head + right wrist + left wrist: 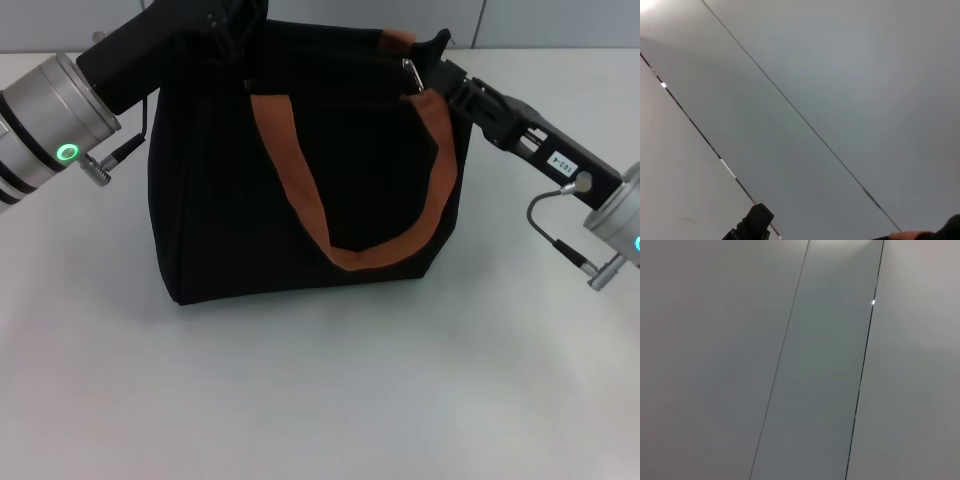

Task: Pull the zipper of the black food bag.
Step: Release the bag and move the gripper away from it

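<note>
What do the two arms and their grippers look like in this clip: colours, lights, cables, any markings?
Both arms end in silver cylindrical wrist sections carrying black, angular grippers. The left arm has black bands, a glowing green ring light and a small silver connector with a thin black cable. The right arm shows a bluish light at the frame edge, a looping grey cable with a metal plug, and a small white label on the right gripper body.

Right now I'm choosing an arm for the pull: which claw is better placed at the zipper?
Right. The right claw sits at the silver zipper on the black food bag's top; the left claw is at the far end.
</note>
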Action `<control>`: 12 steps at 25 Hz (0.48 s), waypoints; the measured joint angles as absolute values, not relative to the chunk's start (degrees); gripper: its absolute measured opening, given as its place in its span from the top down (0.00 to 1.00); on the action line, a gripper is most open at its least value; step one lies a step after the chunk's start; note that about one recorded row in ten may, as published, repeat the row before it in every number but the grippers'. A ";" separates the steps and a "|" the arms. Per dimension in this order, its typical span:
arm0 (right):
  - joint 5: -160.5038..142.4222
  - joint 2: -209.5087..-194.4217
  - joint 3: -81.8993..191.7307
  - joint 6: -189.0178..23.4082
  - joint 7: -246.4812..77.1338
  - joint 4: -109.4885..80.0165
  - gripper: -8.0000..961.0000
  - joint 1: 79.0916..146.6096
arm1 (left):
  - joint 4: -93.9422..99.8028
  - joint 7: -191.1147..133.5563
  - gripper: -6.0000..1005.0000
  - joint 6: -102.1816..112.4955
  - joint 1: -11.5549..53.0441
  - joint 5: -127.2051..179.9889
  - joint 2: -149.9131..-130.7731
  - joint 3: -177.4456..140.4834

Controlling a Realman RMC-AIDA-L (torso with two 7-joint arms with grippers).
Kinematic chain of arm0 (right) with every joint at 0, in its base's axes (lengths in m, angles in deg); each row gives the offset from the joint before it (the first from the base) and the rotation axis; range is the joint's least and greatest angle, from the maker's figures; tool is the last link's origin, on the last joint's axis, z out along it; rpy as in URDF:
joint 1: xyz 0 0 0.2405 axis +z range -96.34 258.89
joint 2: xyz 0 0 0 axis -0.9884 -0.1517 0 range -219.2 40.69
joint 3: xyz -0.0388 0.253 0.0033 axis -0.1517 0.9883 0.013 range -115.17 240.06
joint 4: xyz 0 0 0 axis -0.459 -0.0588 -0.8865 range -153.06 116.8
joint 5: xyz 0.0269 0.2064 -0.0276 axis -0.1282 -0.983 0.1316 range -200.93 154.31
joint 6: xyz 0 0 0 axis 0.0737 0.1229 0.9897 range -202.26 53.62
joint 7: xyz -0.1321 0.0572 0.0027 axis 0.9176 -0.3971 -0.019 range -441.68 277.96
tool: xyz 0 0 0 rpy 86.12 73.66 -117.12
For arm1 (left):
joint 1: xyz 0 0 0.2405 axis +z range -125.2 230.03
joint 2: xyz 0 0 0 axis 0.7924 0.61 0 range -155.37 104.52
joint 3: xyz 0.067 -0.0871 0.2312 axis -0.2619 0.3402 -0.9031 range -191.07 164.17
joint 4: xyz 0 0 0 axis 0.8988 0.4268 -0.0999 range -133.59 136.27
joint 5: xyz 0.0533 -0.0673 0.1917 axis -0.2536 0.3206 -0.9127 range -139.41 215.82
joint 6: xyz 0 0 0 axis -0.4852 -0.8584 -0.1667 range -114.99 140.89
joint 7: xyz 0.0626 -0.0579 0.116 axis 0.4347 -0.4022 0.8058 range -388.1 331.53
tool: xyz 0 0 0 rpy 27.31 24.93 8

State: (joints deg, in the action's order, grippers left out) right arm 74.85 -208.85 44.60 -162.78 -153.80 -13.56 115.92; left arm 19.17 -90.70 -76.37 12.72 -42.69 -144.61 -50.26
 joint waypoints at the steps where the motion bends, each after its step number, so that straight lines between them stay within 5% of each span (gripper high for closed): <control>1: 74.85 -208.85 44.60 -162.78 -153.80 -13.56 0.83 115.92 | 19.17 -90.70 0.96 -76.37 12.72 -42.69 -144.61 -50.26; 4: 74.27 -208.85 44.70 -163.72 -153.43 -13.55 0.70 114.82 | 18.82 -90.12 0.96 -76.32 13.34 -42.33 -144.61 -50.28; 7: 73.29 -208.86 44.74 -165.48 -152.75 -13.42 0.47 113.61 | 18.35 -89.63 0.96 -76.53 14.38 -41.22 -144.61 -50.53; 12: 73.14 -208.80 44.58 -170.78 -147.92 -13.40 0.27 112.20 | 18.90 -90.31 0.96 -79.58 16.83 -40.83 -144.22 -50.81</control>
